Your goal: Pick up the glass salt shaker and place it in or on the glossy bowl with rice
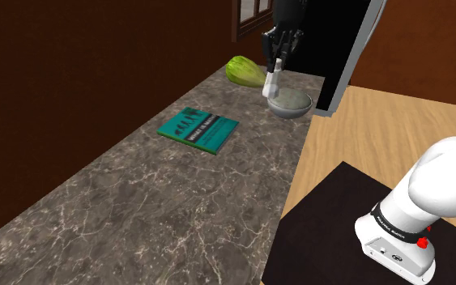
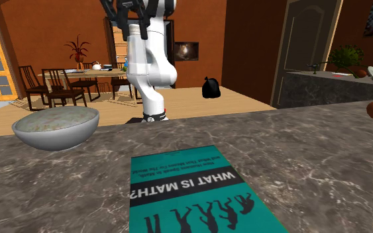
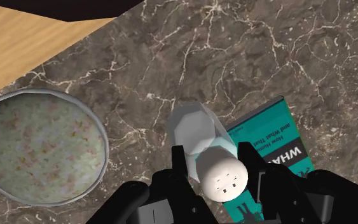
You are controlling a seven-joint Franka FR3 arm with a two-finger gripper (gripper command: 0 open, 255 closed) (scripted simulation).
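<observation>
1. Marbled bench (image 1: 177, 194) carries the rice bowl (image 1: 289, 112); the shaker (image 3: 196, 130) hangs above the bench, just beside the bowl.
2. Black pincer (image 3: 213, 159) pinches the shaker near its capped end.
3. Glass likely stiff, slick, breakable; squeeze flat facets, gently.

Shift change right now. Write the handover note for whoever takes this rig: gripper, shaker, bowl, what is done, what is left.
Gripper: shut on the salt shaker, clasping it near its white cap, held clear of the marble counter.
Bowl of rice: on the counter near its edge. In the wrist view it sits beside the shaker, not under it. A teal book lies on the shaker's other side.
Done: pick-up.
Left: carry the shaker over the bowl, lower it, release.
</observation>
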